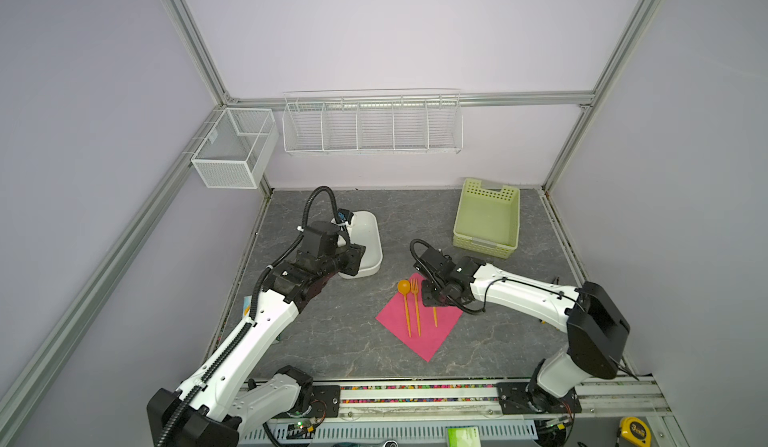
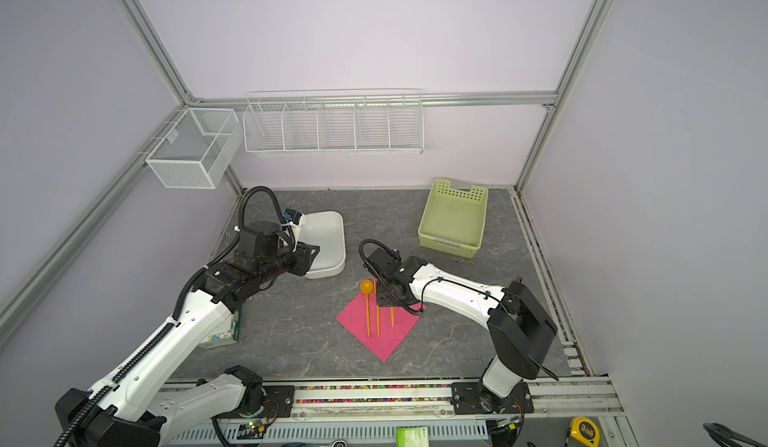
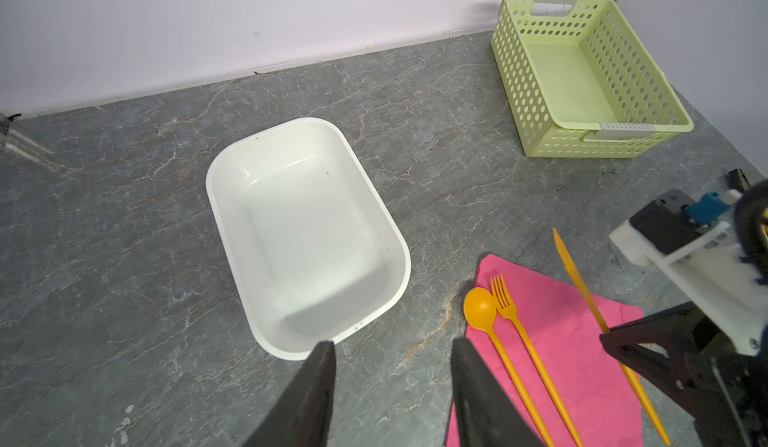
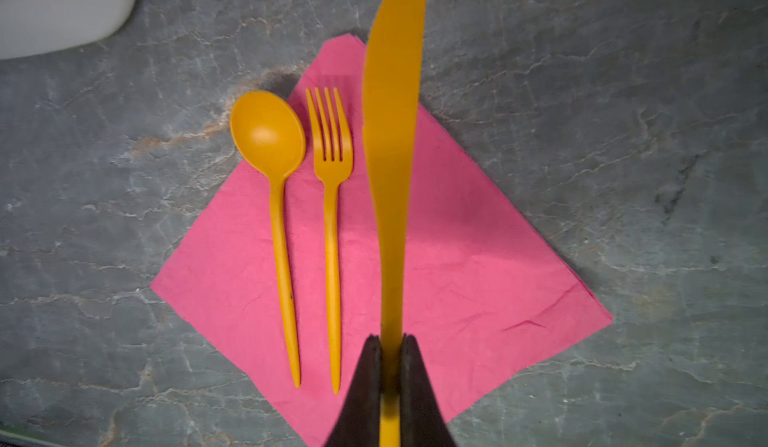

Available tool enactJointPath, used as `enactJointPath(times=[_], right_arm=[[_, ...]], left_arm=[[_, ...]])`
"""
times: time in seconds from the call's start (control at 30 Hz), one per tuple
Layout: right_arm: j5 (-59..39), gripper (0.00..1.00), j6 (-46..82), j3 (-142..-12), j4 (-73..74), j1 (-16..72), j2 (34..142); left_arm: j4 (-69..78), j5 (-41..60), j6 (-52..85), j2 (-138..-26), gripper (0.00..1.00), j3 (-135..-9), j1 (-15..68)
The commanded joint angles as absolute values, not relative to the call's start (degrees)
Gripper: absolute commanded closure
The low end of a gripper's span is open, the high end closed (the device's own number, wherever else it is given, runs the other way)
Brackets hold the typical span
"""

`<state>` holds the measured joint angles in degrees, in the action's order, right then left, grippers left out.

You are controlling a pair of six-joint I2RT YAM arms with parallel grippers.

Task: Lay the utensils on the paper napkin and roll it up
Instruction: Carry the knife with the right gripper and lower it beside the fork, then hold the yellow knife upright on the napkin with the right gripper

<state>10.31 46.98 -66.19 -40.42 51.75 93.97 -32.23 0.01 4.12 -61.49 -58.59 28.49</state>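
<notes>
Left gripper [image 3: 392, 343]: hangs over bare table just short of the white tub [image 3: 307, 237], fingers spread, nothing between them. The tub is empty. Next over, the paper napkin [image 4: 478, 278] lies flat on the table, turned corner-on like a diamond. On its left half lies the spoon [image 4: 279, 233], its bowl hanging partly off the napkin's edge onto the table. Just beside it is the fork [image 4: 331, 237], parallel, with the handle ends roughly level. Right of the fork is the knife [image 4: 392, 174], pinched at the handle by the right gripper [image 4: 390, 339], jaws pressed tight on it. The blade reaches past the napkin's far corner. The knife is still held in the air above the paper, not touching it. Farther right, well apart, stands the green basket [image 1: 486, 216], which plays no part here. Judged step: laying down the third utensil, rolling to follow. To do it well, lower the knife straight, keep it parallel and close to the fork, and match the handle ends. Let go only once it rests, then lift clear without dragging the thin paper or nudging the fork.
</notes>
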Motion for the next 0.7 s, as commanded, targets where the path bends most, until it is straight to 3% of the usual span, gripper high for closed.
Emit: enactJointPath(times=[0.0,0.67], right_arm=[[9.3,0.93,50.1,-65.8,-39.3,52.3,95.9],[6.4,0.9,50.6,-68.5,-38.8,52.3,104.2]], left_arm=[[-33.7,-0.5,3.9,-60.7,0.52,-58.5,28.1],[-35.1,-0.6,2.5,-59.3,0.51,-57.8,28.2]])
